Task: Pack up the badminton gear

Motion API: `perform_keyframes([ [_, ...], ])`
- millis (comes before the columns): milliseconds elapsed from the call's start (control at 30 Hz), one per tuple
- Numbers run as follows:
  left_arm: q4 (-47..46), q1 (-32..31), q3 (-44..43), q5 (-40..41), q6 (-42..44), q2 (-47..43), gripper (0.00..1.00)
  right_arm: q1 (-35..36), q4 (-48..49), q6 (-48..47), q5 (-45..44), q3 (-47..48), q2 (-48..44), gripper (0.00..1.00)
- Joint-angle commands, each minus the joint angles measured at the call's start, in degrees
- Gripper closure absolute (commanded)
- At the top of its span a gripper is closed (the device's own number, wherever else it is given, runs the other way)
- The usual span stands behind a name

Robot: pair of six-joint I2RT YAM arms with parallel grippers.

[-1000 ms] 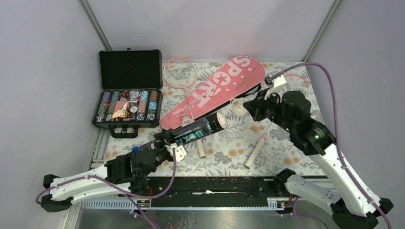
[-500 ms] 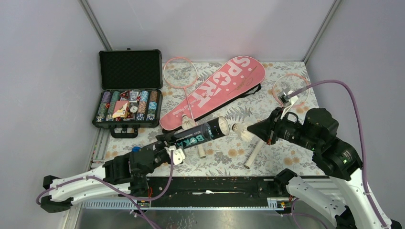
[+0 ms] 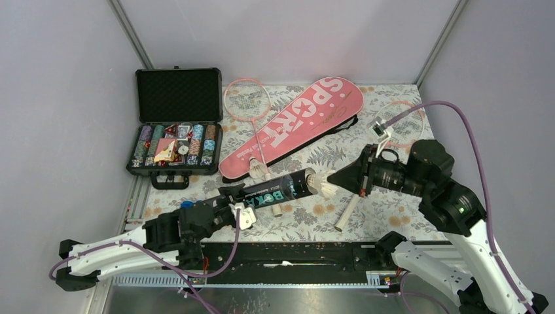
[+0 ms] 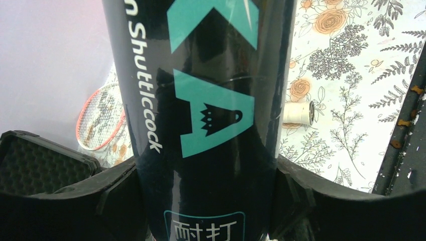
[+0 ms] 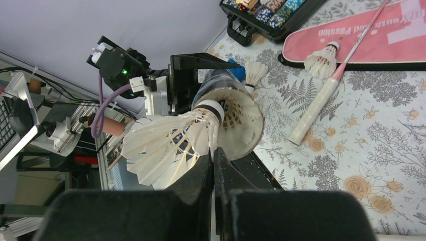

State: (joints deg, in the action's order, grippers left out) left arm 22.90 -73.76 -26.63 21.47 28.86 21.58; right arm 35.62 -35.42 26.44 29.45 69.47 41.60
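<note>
The left tool [image 3: 230, 197] clamps the lower end of the black tube [image 3: 278, 188], whose open mouth faces the right arm. The right tool [image 3: 335, 178], fingers pressed together on the feathers, pinches a shuttlecock [image 5: 166, 145] with its cork tip at that mouth. The pink bag [image 3: 291, 124] lies on the floral surface [image 3: 307, 219] behind them.

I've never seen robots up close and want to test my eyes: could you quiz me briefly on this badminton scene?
1. True or false: the right tool holds a racket.
2. The left tool grips: A) poker-chip case, B) black tube, C) pink bag?
3. Fill in: the held shuttlecock is at the tube's open ____.
Key: 1 false, it pinches a shuttlecock; 2 B; 3 end.
</note>
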Motion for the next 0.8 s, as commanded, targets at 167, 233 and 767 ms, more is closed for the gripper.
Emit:
perform_keyframes([
  [167,-4.44,-0.07,-2.72,-2.12,-0.02,-0.05,0.73,0.33,1.12,1.13,1.65,0.57,5.06,1.0],
  [233,-4.44,-0.07,-2.72,-2.27,0.05,-0.38,0.73,0.3,1.58,1.65,1.76,0.26,5.81,1.0],
  [767,-4.38,-0.07,-2.46,-2.63,0.09,-0.66,0.73,0.28,9.85,7.38,4.43,-5.8,8.45,1.0],
])
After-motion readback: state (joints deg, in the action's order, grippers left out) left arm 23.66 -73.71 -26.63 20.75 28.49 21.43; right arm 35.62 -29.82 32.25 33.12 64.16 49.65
